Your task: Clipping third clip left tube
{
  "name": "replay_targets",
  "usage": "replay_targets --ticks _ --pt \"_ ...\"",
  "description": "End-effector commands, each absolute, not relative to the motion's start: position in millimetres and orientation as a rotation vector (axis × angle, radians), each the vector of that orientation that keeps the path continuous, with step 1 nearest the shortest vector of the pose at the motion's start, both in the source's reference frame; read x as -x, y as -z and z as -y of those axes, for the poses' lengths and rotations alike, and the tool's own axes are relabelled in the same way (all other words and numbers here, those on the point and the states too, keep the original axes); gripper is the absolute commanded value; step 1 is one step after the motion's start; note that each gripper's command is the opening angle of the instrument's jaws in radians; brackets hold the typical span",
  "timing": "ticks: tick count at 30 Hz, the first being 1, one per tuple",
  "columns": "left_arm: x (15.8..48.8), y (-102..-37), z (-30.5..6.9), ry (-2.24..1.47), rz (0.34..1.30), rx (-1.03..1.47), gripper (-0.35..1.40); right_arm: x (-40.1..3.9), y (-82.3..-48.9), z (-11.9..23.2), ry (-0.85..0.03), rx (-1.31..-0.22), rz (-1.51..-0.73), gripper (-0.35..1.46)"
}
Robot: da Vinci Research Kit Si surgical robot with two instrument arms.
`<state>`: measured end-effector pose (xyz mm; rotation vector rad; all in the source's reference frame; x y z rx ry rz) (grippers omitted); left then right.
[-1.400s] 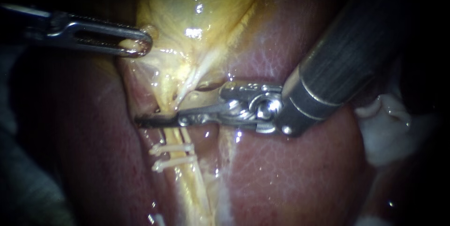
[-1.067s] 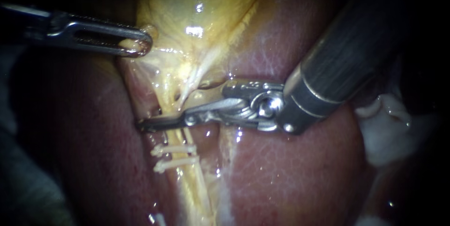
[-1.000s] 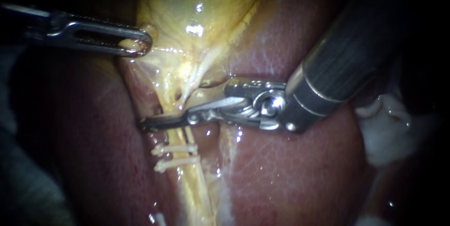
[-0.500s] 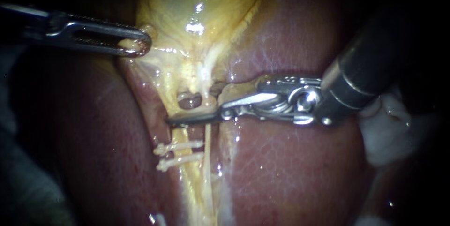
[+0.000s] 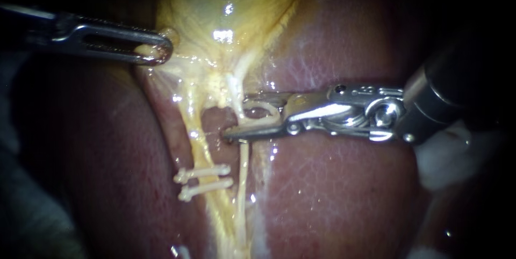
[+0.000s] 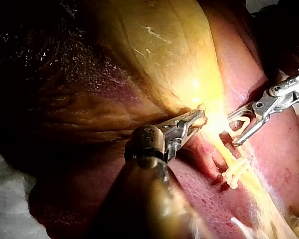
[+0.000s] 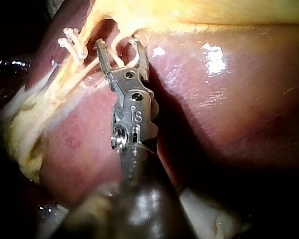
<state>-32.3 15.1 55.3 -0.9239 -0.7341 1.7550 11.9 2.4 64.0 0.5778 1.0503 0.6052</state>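
Glossy maroon liver fills the field. The slick yellow gallbladder hangs from 12 o'clock, pinched in the closed slotted jaws of my left instrument at 10 o'clock, likely to tension the stalk. My right instrument, entering from 3 o'clock, cradles a pale U-shaped loaded clip in spread jaws. Its tips are just short of the left tube, which is bare above two set clips at 7 o'clock.
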Motion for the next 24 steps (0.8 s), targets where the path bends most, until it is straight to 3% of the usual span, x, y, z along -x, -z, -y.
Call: replay_targets --ticks 1,11,24 --pt "32.3 -55.3 -15.1 -1.755 0.734 0.924 -0.35 -11.7 -64.0 -2.3 -0.602 -0.582 -1.05 0.5" --pt "32.2 -55.3 -15.1 -1.755 0.734 0.924 -0.35 -9.9 -63.6 -2.0 -0.581 -0.609 -1.054 0.5" --pt "32.2 -55.3 -15.1 -1.755 0.734 0.924 -0.35 -8.3 -61.9 -2.9 -0.442 -0.75 -1.096 0.5"
